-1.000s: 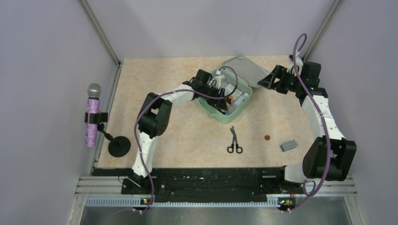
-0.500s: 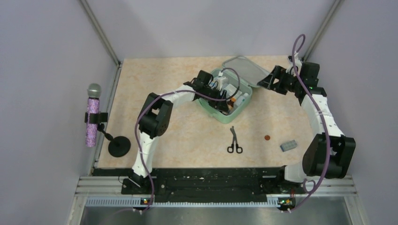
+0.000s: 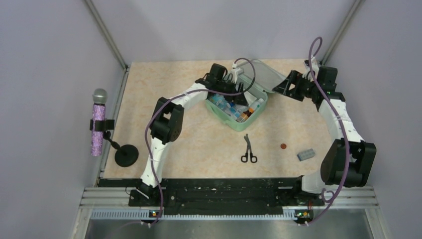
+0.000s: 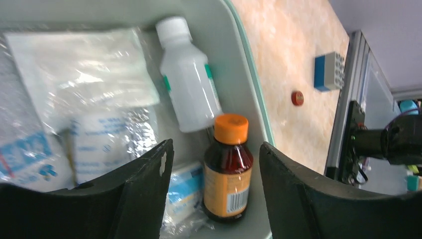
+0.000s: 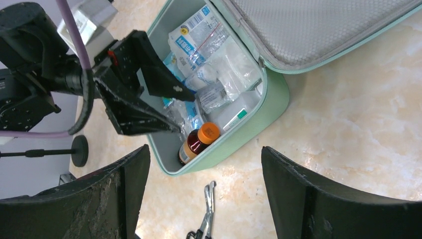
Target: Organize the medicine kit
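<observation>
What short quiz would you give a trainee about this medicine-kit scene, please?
1. True or false: the black-handled metal scissors lie on the beige table, outside the open mint-green plastic case.
2. What colour is the cap of the brown medicine bottle inside the case? A white, B orange, C blue.
3. Which one hangs open directly over the case's contents: the left gripper or the right gripper?
Key: 1 true; 2 B; 3 left.
</observation>
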